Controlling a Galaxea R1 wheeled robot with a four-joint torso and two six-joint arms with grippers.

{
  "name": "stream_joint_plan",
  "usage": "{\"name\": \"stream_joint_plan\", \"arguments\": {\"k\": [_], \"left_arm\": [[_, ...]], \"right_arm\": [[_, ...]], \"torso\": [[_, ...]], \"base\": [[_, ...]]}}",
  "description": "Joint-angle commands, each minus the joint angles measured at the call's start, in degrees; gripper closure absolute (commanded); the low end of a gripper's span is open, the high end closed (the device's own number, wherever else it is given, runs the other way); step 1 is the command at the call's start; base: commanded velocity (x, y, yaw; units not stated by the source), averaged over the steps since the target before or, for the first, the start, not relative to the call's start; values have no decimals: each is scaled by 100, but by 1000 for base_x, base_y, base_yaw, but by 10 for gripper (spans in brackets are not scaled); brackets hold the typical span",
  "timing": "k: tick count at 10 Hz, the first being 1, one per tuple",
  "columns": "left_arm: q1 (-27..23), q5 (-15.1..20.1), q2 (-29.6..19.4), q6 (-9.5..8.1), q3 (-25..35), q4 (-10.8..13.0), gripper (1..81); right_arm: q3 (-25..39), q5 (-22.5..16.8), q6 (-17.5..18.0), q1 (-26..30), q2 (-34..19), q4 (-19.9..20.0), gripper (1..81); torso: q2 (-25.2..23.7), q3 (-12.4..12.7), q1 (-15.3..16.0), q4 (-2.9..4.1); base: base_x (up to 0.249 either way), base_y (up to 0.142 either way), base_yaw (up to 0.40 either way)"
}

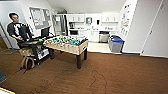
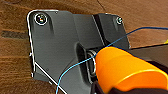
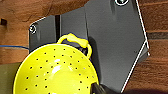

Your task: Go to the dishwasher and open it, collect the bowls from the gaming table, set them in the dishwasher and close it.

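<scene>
One stainless-steel dishwasher (image 1: 103, 37) is seen closed, its flat front facing the room, under the far kitchenette counter beyond the foosball table (image 1: 68, 44). A glossy orange bowl (image 2: 126, 71), dome up, and a perforated lime-yellow strainer bowl (image 3: 56, 71) with loop handle are noted at the wrists. Claw states cannot be told.

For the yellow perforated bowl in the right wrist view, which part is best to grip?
The yellow perforated bowl has a small loop handle arching off its rim; probably pinch that loop, coming from the handle side, since the round, smooth wall offers less purchase.
</scene>
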Motion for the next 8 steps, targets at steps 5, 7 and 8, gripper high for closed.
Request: {"name": "stream_joint_plan", "arguments": {"k": [5,7,8], "left_arm": [[-214,121,-101,6,-5,17,811],[-214,121,-101,6,-5,17,811],[-214,121,-101,6,-5,25,811]], "right_arm": [[8,-255,-16,208,-2,-60,811],[8,-255,-16,208,-2,-60,811],[16,-255,-16,208,-2,-60,811]], "torso": [[2,0,2,0],[2,0,2,0],[0,0,2,0]], "base": [[101,-63,0],[101,-88,0],[101,-94,0]]}}
